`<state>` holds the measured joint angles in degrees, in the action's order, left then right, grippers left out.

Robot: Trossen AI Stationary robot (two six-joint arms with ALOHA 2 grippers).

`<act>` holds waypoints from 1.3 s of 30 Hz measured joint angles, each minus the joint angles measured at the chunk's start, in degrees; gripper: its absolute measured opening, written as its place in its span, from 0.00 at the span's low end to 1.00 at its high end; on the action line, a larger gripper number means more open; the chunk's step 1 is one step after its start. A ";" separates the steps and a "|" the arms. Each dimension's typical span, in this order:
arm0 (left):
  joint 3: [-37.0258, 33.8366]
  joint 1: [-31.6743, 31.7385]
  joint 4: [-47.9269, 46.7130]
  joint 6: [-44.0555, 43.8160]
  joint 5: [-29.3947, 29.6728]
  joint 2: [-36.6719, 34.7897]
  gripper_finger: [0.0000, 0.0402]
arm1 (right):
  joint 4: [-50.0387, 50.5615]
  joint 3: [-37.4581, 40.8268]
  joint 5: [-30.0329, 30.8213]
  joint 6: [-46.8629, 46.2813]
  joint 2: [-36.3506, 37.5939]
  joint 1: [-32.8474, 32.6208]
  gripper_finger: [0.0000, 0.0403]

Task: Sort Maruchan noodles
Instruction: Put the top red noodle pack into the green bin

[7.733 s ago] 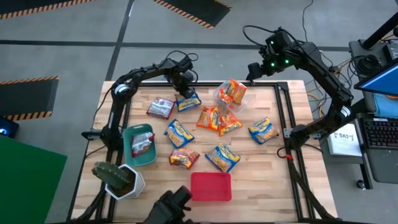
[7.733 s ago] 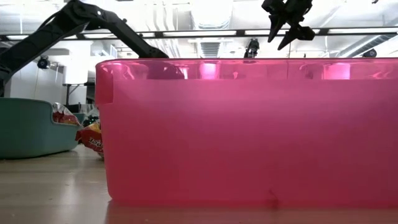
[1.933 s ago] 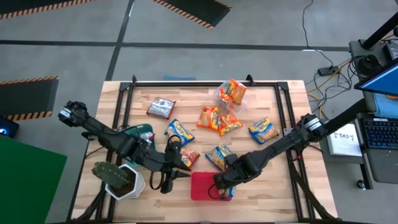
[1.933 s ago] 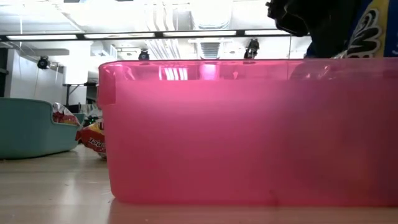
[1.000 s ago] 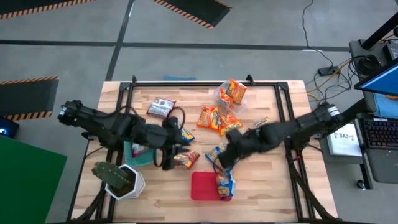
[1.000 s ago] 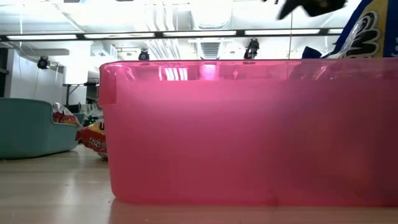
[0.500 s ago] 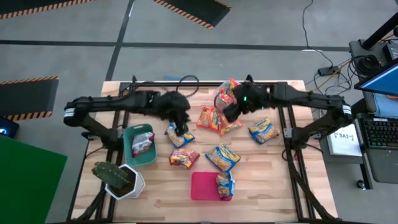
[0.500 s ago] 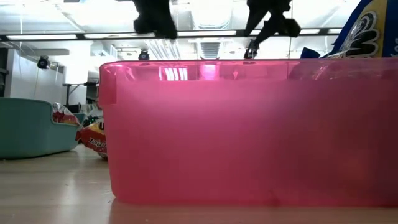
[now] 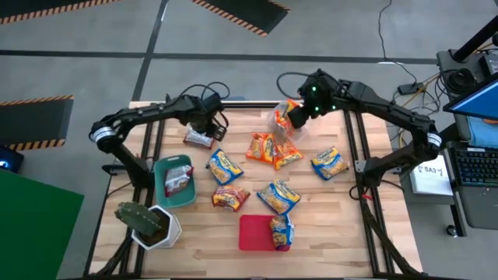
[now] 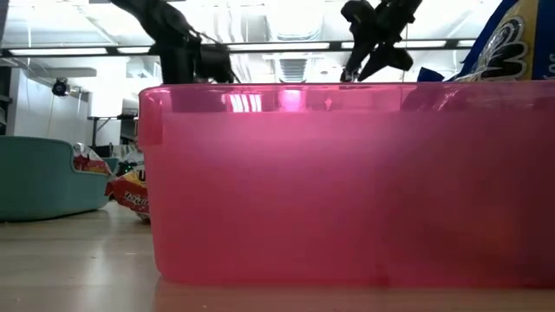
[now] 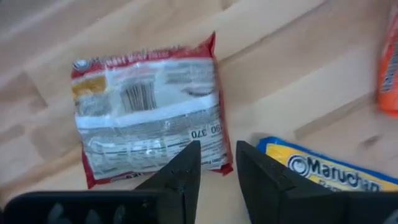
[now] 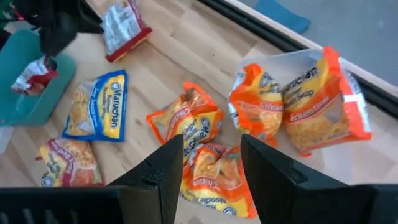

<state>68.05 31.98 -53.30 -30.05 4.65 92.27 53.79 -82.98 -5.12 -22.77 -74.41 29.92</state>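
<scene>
Noodle packets lie scattered on the wooden table (image 9: 327,222). My left gripper (image 9: 208,124) hovers open above a silver/red packet (image 11: 146,106) lying flat near the far left; a blue-and-yellow packet (image 11: 323,171) lies beside it. My right gripper (image 9: 299,111) hangs open by the clear bin (image 12: 277,65), which holds orange packets (image 12: 305,102). More orange packets (image 12: 186,124) and several blue-and-yellow ones (image 9: 278,196) lie mid-table. One blue-and-yellow packet (image 9: 282,231) leans in the red bin (image 9: 253,233), its top sticking above the rim (image 10: 512,43). The teal bin (image 9: 165,194) holds a silver/red packet (image 9: 179,179).
A potted cactus (image 9: 145,222) stands at the near left corner beside the teal bin. The red bin (image 10: 347,182) fills the low view, with both grippers (image 10: 195,56) (image 10: 377,39) above its far rim. Bare wood lies at the near right (image 9: 342,233).
Both grippers have travelled from the near middle of the table, by the red and teal bins, toward the far edge: the left to above the silver/red packet at far left, the right to the clear bin. The packet in the red bin has been put there.
</scene>
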 joint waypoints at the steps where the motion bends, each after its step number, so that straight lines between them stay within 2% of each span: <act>1: -0.08 0.20 0.07 0.33 -0.22 0.68 0.23 | -0.17 0.00 -0.81 0.43 0.00 0.94 0.37; 5: 0.26 0.29 0.57 1.59 0.14 3.16 0.32 | -0.62 0.00 -3.98 0.87 -0.24 4.00 0.37; 10: 2.84 0.51 1.61 3.10 4.92 7.12 0.48 | -0.71 0.00 -4.43 0.40 -1.41 5.51 0.37; 13: 4.38 0.59 1.55 4.11 4.93 9.84 0.56 | -0.71 0.00 -4.53 -0.04 -2.58 5.65 0.37; 16: 4.52 0.51 1.64 4.05 4.33 12.09 0.61 | -0.75 0.00 -6.35 -0.65 -3.88 5.65 0.37; 20: 3.28 0.47 1.87 3.71 5.24 14.32 0.63 | -0.75 0.00 -7.53 -1.15 -5.85 5.63 0.37; 26: 1.05 0.49 4.74 4.28 5.43 14.67 0.58 | -0.79 0.00 -8.60 -1.24 -8.29 5.65 0.37; 30: -0.38 0.49 6.33 5.22 6.47 14.62 0.50 | -1.00 0.00 -8.72 -0.61 -9.40 5.63 0.37; 34: -2.15 0.49 6.49 5.37 7.07 14.56 0.36 | -1.41 0.00 -8.84 -0.31 -10.17 5.63 0.37; 39: -2.45 0.40 6.04 5.68 6.18 14.39 0.12 | -1.69 0.00 -8.86 0.17 -10.17 5.63 0.37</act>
<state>65.60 32.38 -47.26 -24.37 10.83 106.66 52.10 -82.98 -13.98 -22.59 -84.58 35.55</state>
